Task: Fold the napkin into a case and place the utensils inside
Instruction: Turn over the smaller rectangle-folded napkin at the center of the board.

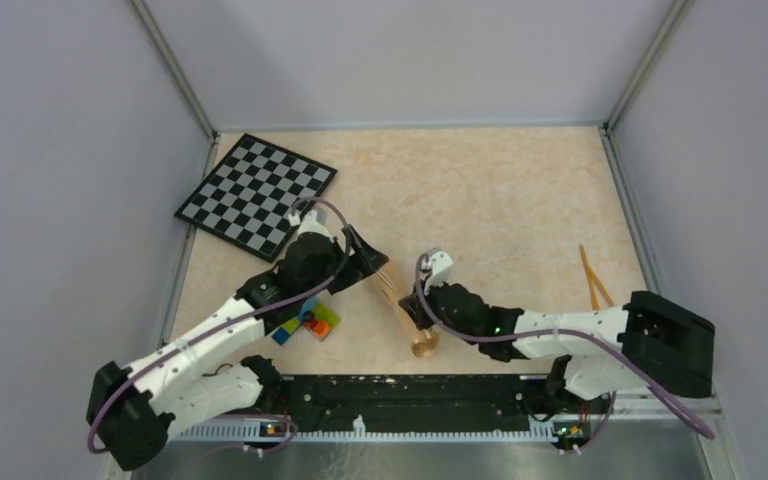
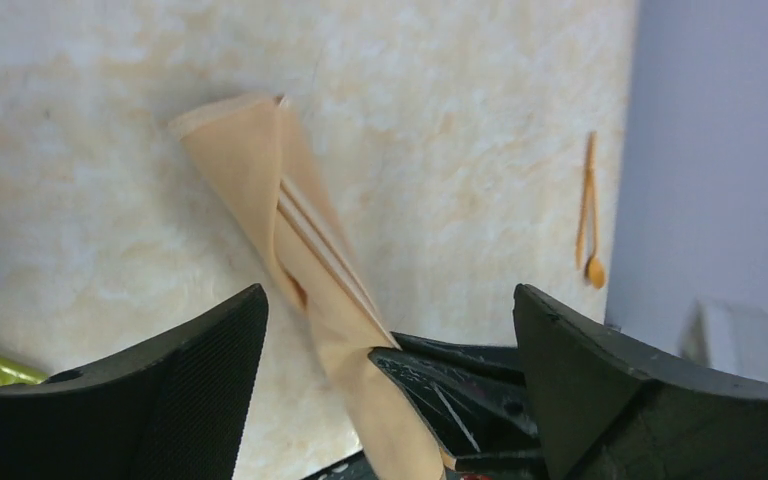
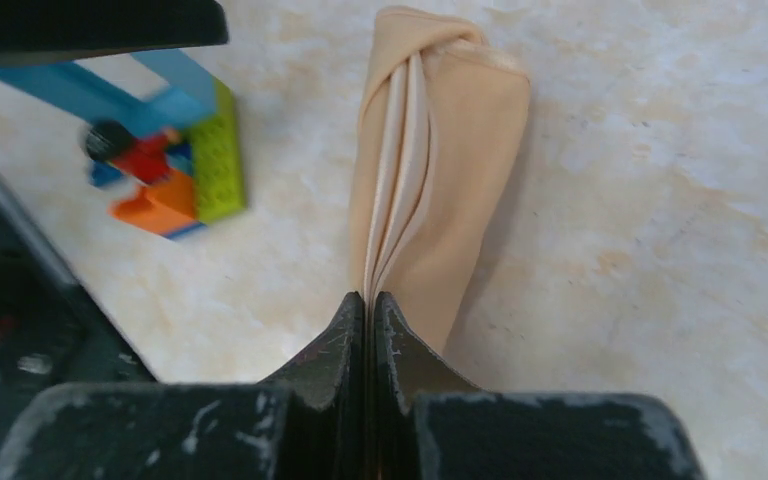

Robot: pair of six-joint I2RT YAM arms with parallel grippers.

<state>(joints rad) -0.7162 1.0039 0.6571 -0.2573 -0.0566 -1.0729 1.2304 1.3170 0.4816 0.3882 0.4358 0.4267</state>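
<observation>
White links and black joints on left arm (image 1: pixel 185 358) and right arm (image 1: pixel 570 325), purple cable (image 1: pixel 680 412) tied along each, black fingers (image 3: pixel 400 370) scratched pale.

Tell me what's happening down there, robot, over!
Left claw open at the napkin's far end. Right claw shut on its side edge. Utensils far right, not in. Bricks close, not blocking.
</observation>
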